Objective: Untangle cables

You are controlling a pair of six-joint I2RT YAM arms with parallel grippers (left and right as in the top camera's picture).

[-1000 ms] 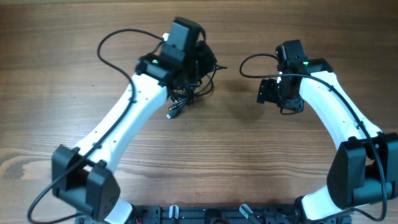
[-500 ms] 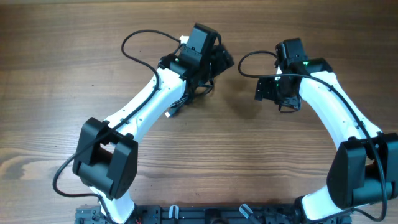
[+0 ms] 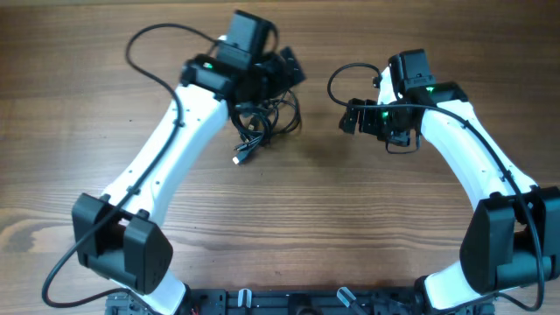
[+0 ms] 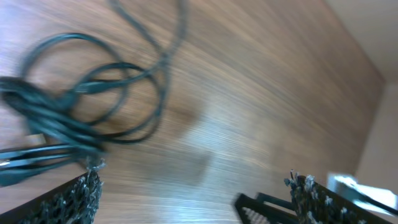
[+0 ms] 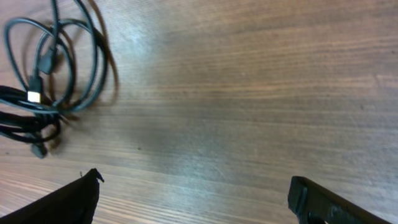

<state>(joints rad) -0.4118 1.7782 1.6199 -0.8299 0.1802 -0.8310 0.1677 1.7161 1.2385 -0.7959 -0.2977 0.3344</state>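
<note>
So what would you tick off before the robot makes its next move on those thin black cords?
1. Left two-finger gripper open and empty: ok.
2. Right two-finger gripper open and empty: ok.
3. Thin black cables lying on the brown wooden table, visible to both wrist cameras: ok.
4. Cables separated: not ok, the loops overlap.
5. Loose plug end sticking out of the bundle: ok.
6. Left wrist picture sharp: not ok, blurred.
</note>
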